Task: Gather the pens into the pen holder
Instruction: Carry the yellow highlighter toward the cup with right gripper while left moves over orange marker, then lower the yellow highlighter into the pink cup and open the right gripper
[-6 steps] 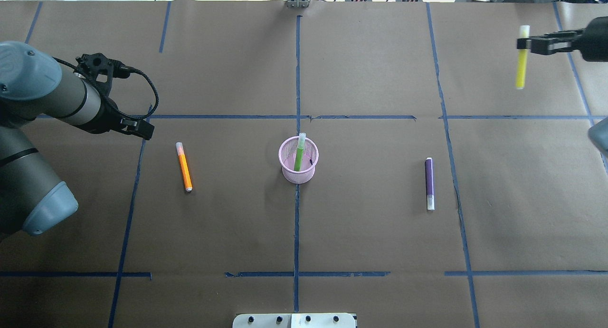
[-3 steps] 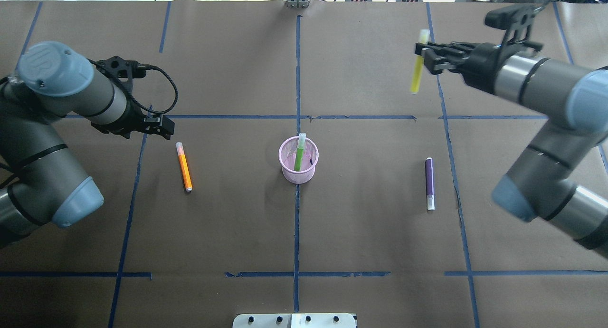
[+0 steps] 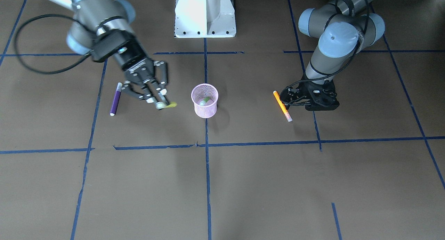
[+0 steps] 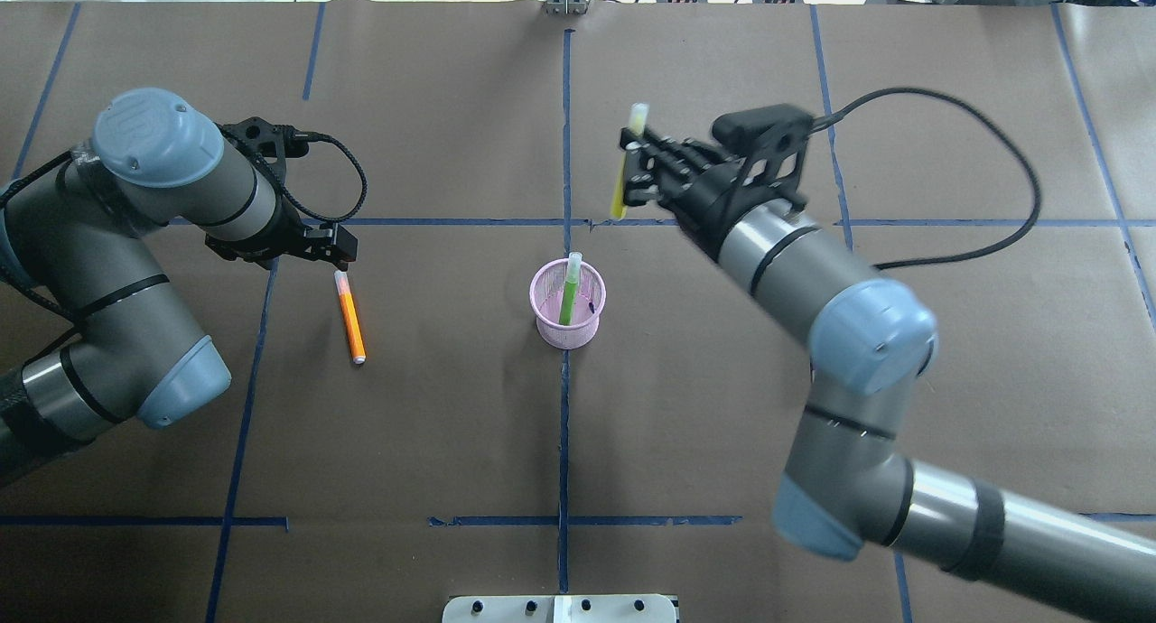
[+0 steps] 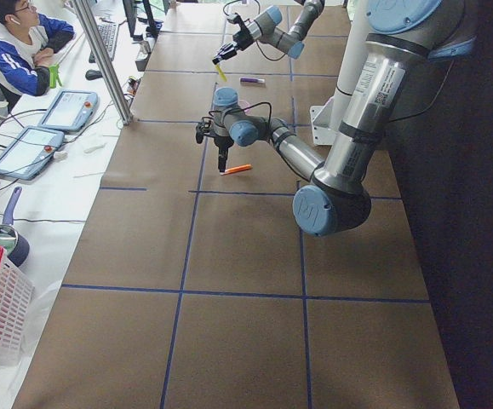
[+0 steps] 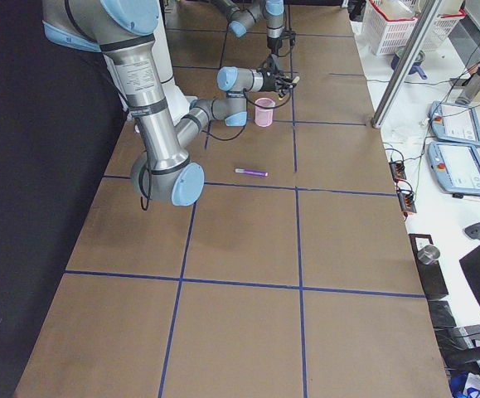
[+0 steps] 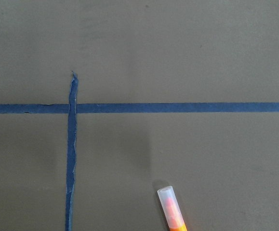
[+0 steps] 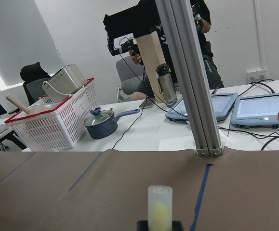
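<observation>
Pens and pen holder. Clock directions are read in the overhead view, with the holder at the dial's centre and 12 o'clock on the table's far side.

The pen holder (image 4: pixel 551 334), a pink mesh cup, stands upright on the brown table (image 4: pixel 722 406), on the central line of blue tape (image 4: pixel 564 442). The green pen (image 4: pixel 568 298) stands inside it, leaning, its pale cap above the rim.

The orange pen (image 4: pixel 349 318) lies flat at 9 o'clock, well apart from the cup, with its cap toward 12 o'clock. The left gripper (image 4: pixel 336 251) points down at that capped end, near it. Its jaws are wide open. The left wrist view shows the cap at 5 o'clock of its frame.

The yellow pen (image 4: pixel 623 167) appears at about 1 o'clock. The right gripper (image 4: pixel 632 164) is clamped on it just below the cap, and it is held near upright, cap uppermost, clear of the table. In the front-facing view this gripper is beside the cup at that view's 9 o'clock, apart from it.

The purple pen (image 3: pixel 115 99) is hidden by the right arm in the overhead view. The front-facing view shows it flat on the table, also at that view's 9 o'clock from the cup and beyond the right gripper.
</observation>
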Controlling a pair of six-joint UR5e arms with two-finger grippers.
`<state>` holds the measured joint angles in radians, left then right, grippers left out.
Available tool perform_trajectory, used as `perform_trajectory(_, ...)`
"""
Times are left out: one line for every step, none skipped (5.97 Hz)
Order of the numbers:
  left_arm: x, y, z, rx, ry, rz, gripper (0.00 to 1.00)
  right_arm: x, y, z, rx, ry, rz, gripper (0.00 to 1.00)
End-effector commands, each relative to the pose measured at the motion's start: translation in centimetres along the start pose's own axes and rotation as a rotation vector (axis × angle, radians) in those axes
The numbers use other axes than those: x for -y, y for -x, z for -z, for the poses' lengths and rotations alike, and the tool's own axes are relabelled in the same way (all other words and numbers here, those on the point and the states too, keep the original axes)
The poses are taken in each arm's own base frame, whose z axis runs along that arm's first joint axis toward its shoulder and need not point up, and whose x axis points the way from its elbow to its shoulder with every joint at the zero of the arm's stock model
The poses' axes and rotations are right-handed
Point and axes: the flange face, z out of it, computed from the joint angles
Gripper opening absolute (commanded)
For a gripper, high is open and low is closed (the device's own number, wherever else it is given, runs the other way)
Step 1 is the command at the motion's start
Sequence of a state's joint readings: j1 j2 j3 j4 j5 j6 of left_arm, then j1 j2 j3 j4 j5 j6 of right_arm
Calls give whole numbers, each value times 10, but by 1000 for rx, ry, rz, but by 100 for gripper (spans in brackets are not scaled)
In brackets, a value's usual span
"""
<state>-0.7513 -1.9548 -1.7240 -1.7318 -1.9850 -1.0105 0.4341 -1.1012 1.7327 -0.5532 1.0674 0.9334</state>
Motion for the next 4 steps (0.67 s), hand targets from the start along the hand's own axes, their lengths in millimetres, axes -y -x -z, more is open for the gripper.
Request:
perform_trajectory(1, 0, -5, 2, 2, -1, 100, -30, 33, 2, -6, 21, 108, 0)
perform_trajectory(2, -1, -4, 0, 1, -2, 100, -53, 26, -7, -30, 55, 141, 0)
perform_trajectory(2, -1, -3, -1, 0, -3, 100, -70, 33, -4, -27, 69, 153, 0)
perform_trajectory(1, -2, -3, -3, 1, -5, 100, -77, 39, 0, -31, 64, 151, 0)
